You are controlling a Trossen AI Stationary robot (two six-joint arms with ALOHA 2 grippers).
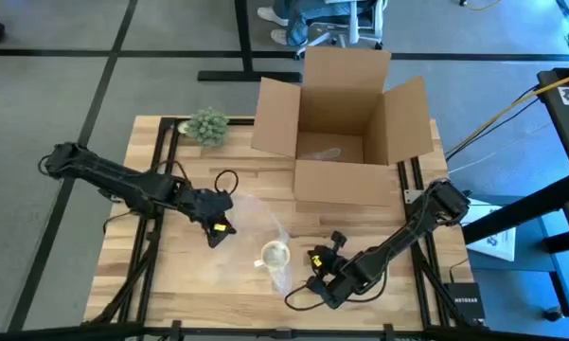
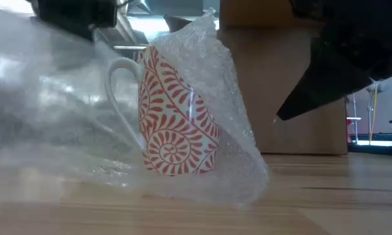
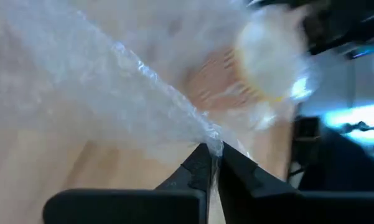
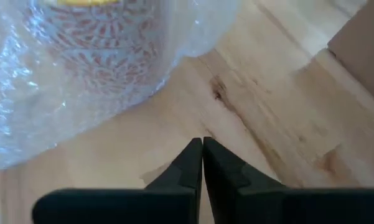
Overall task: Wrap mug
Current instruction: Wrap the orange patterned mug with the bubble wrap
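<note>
In the high view, the wooden table [image 1: 189, 275] is lying nearest, and the mug [image 1: 274, 255] is standing upright low in the middle of it, on a clear sheet of bubble wrap [image 1: 257, 220]. The left gripper [image 1: 217, 230] is sitting at about 10 o'clock from the mug. The right gripper [image 1: 314, 282] is waiting at about 4 o'clock from the mug. An open cardboard box [image 1: 343, 118] is standing at 1 o'clock, and a small green plant [image 1: 206, 125] is sitting at 11 o'clock.

In the low view, the bubble wrap [image 2: 231, 117] is leaning against the red-and-white mug [image 2: 175, 114].

In the left wrist view, the left gripper [image 3: 213, 163] is pinching an edge of the bubble wrap [image 3: 143, 93], fingers closed on it.

In the right wrist view, the right gripper [image 4: 202, 163] is hanging over bare wood, its fingers [image 4: 185, 168] pressed together and holding nothing.
</note>
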